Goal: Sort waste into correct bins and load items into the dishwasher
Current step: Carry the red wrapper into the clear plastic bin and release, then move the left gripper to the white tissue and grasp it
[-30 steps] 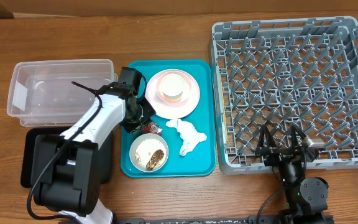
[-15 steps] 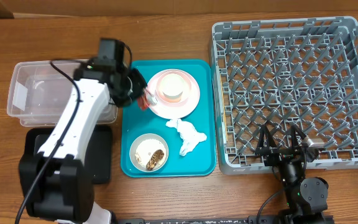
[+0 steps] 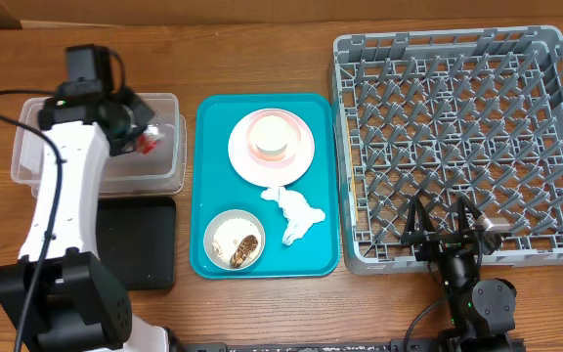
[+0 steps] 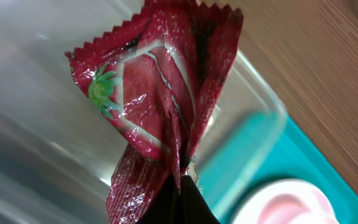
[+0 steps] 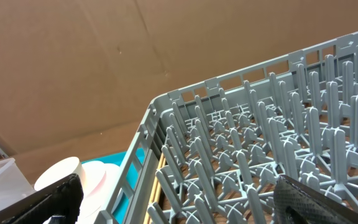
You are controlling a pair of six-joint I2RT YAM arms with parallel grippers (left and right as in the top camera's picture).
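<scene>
My left gripper [image 3: 143, 137] is shut on the crumpled red wrapper [image 3: 146, 143] and holds it over the right end of the clear tub [image 3: 47, 147]. In the left wrist view the wrapper [image 4: 160, 93] fills the frame, pinched at its lower end by the dark jaws [image 4: 182, 193]. The black tray [image 3: 150, 244] lies in front of the tub. On the teal tray [image 3: 213, 108] sit a white plate [image 3: 296, 161] with a pinkish bowl [image 3: 272, 135], a crumpled white napkin [image 3: 296, 215] and a white bowl [image 3: 235, 238] with food scraps. My right gripper [image 3: 443, 223] is open at the front edge of the grey dish rack [image 3: 457, 137].
The right wrist view looks into the rack's pegs [image 5: 260, 149], with the plate and a white cup [image 5: 58, 174] at the left. Wooden table [image 3: 262, 59] surrounds everything. My left arm [image 3: 52, 205] stretches over the tub and black tray.
My left gripper has carried the red wrapper from the teal tray leftward to above the clear tub. The right arm has not moved.
</scene>
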